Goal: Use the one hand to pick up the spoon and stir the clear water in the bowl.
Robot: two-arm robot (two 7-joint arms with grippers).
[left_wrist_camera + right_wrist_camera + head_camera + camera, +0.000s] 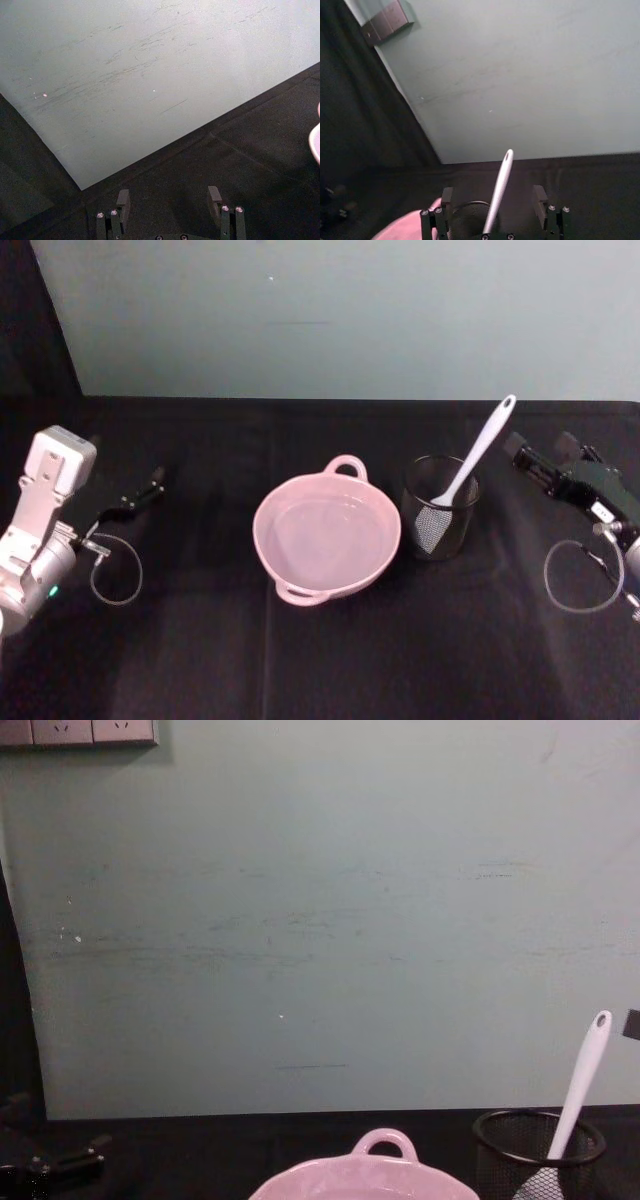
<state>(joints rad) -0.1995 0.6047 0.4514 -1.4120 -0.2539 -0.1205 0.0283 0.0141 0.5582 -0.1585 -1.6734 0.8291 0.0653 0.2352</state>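
The pale pink bowl (pixel 258 531) sits mid-table with its loop handle toward the wall; the clear water (pixel 326 534) in it barely shows. To its right the white spoon (pixel 476 458) stands head-down in a black mesh cup (pixel 440 508), its handle leaning up and right. My right gripper (pixel 540 446) is open, a short way right of the spoon handle and apart from it. In the right wrist view the spoon (pixel 502 176) rises between the open fingers (pixel 447 196), farther off. My left gripper (pixel 150 483) rests open at the table's left, holding nothing.
A black cloth (pixel 320 670) covers the table, with a pale green wall (pixel 340 310) behind it. Cable loops (pixel 117 570) hang at both wrists. In the chest view the bowl (pixel 383 1145) and mesh cup (pixel 500 1145) stand at the bottom edge.
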